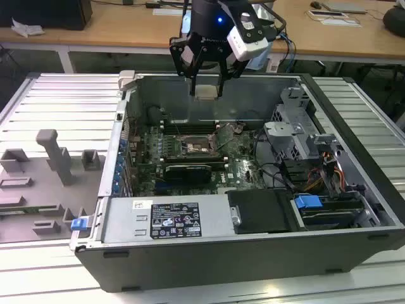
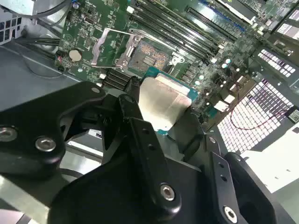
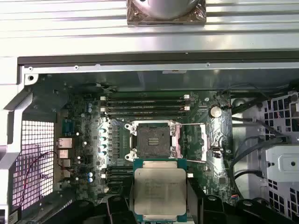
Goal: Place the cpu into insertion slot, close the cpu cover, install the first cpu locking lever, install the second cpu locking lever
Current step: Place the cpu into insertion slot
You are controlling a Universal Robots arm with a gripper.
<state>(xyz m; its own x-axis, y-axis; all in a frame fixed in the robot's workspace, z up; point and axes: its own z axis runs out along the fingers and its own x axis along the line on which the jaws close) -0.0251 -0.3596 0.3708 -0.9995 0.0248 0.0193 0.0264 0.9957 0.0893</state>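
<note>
Inside the open computer case [image 1: 209, 263], the motherboard [image 3: 84, 140] lies on the floor. Its insertion slot [image 3: 153, 140] is unoccupied, with the dark centre exposed. The cpu cover [image 2: 99, 46] stands hinged open just beside the slot, touching it only at the hinge side. Above the case, the gripper [image 1: 206, 88] is clamped on the cpu [image 3: 160, 191], with black fingers [image 2: 140, 135] on opposite edges. The chip's metal top faces up, well clear of the board.

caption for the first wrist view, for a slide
Gripper holding the cpu over the board, the empty insertion slot below.
</note>
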